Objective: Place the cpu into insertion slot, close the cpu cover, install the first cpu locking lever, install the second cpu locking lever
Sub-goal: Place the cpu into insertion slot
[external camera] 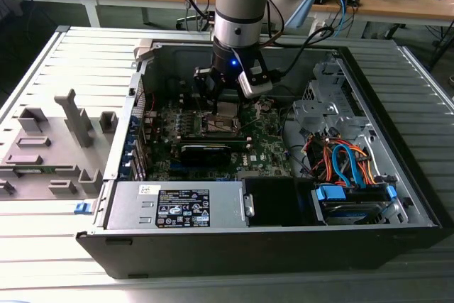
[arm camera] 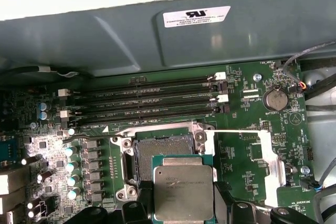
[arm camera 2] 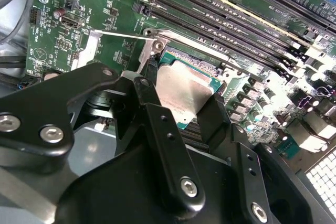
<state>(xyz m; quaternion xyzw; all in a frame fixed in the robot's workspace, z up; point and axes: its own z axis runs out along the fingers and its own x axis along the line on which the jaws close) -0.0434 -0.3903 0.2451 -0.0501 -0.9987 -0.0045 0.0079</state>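
Note:
My gripper (arm camera: 184, 205) is shut on the cpu (arm camera: 184, 192), a flat square chip with a pale metal top, gripped by two opposite edges between black fingers (arm camera 2: 144, 90). In both wrist views the cpu (arm camera 2: 181, 90) hangs just above and partly over the insertion slot (arm camera: 157, 153), a dark square socket in a silver frame, which lies open. The cpu cover (arm camera: 270, 166), a thin silver frame with a window, is swung open to one side of the slot. Thin wire levers (arm camera: 236, 130) stand unlatched along the slot's edge. In the exterior view the gripper (external camera: 221, 104) is low inside the computer case over the green board (external camera: 266, 143).
Long black memory slots (arm camera: 147, 98) run beside the socket, close to the case wall (arm camera: 157, 40). A power supply (external camera: 177, 207) and a drive bay with orange and blue cables (external camera: 347, 164) fill the case front. A grey fixture block (external camera: 50, 147) lies at the exterior view's left.

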